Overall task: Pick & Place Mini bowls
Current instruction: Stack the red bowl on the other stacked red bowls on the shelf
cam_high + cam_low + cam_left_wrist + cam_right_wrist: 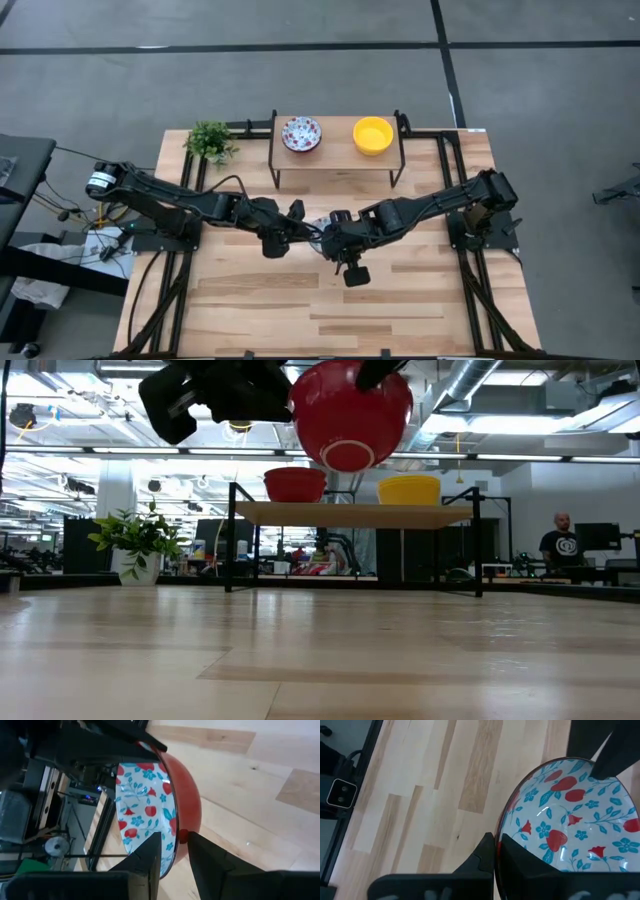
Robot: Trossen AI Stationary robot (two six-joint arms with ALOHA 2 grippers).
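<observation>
I am finding no words, numbers, labels or brand marks that can be read anywhere in these views. The person standing far off in the room beyond my surface is wearing a dark shirt with a pale round emblem on the chest, but it is showing too small for me to make out any text.

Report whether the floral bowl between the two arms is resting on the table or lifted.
Lifted: the red-bottomed floral bowl hangs clear above the wooden table.
</observation>
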